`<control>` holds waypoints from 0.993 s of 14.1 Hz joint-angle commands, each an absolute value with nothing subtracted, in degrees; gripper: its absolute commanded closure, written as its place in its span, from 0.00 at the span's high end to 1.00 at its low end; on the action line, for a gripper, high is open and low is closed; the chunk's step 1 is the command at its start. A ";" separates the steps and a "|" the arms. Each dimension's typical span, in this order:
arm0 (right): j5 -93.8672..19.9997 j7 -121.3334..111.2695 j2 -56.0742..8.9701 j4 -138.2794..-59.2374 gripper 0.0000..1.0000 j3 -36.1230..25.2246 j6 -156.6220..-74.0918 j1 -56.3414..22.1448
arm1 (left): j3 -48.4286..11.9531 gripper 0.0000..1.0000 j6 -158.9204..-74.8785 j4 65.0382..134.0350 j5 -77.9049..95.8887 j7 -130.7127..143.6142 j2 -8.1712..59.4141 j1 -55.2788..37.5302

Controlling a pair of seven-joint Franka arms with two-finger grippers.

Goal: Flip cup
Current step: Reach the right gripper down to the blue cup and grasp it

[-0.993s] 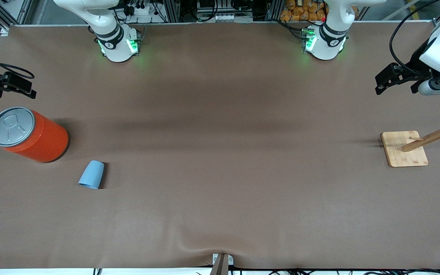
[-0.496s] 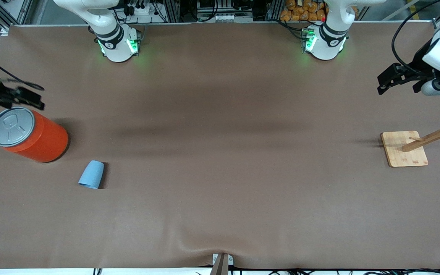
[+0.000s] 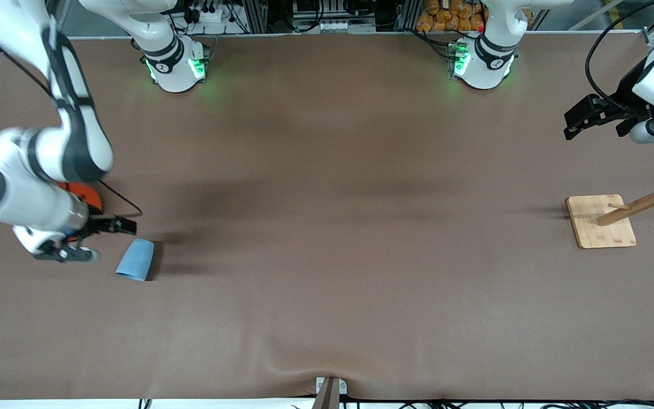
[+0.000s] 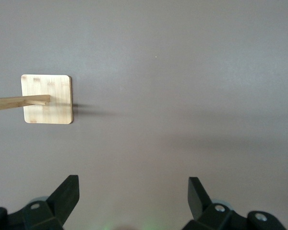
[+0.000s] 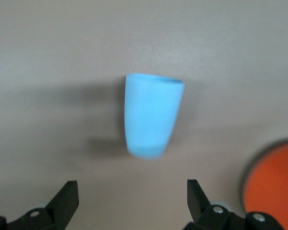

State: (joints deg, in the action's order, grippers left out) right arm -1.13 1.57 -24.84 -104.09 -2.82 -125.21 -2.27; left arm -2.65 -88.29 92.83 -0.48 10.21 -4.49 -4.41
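The light-blue cup [image 3: 135, 259] appears to lie on its side on the brown table, near the right arm's end. Its wide end points toward the front camera. My right gripper [image 3: 98, 240] is open and empty, still well above the table, coming down toward the cup on the side of the orange can, not touching it. In the right wrist view the cup [image 5: 151, 115] lies ahead of the open right gripper [image 5: 132, 189]. My left gripper [image 3: 594, 122] is open and empty, waiting over the left arm's end of the table; the left wrist view shows it [image 4: 133, 184] over bare table.
The orange can [image 3: 86, 193] is mostly hidden under my right arm, close to the cup; its edge shows in the right wrist view [image 5: 273, 184]. A wooden rack on a square base [image 3: 600, 220] stands near the left gripper and shows in the left wrist view [image 4: 47, 98].
My right arm has swung in from the table's edge, over the orange can, down toward the cup. The cup has not moved. The left gripper has barely shifted.
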 commanded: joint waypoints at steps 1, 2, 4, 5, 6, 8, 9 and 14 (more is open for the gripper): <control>-1.06 -0.08 -31.71 -101.87 1.00 -3.16 -132.25 -1.68 | -3.08 1.00 -87.28 92.29 -0.35 9.23 -4.57 -3.87; -1.05 -2.61 -32.86 -101.87 1.00 -3.25 -134.10 -1.06 | -3.08 1.00 -87.28 92.29 -0.35 9.23 -4.57 -3.95; -1.23 -5.35 -34.88 -101.87 1.00 -3.25 -137.36 0.17 | -3.16 1.00 -87.28 92.29 -0.35 9.23 -4.48 -3.96; -1.23 -5.36 -35.68 -101.87 1.00 -3.16 -138.68 0.09 | -3.16 1.00 -87.28 92.29 -0.26 9.23 -4.48 -3.96; -1.23 -5.36 -35.77 -101.87 0.80 -3.25 -139.04 -0.43 | -3.16 1.00 -87.28 92.29 -0.26 9.23 -4.40 -4.04; -1.06 -5.80 -35.51 -101.87 0.42 -3.25 -138.78 -0.70 | -3.34 1.00 -87.28 92.37 -0.26 9.23 -4.22 -4.04; -1.14 -8.06 -35.42 -101.87 0.40 -3.16 -138.87 -0.79 | -3.34 1.00 -87.28 92.37 -0.18 9.23 -4.22 -4.04; -1.32 -25.46 -31.99 -100.47 0.41 5.33 -138.16 -8.06 | -3.34 1.00 -87.28 92.46 -0.18 9.23 -4.13 -4.13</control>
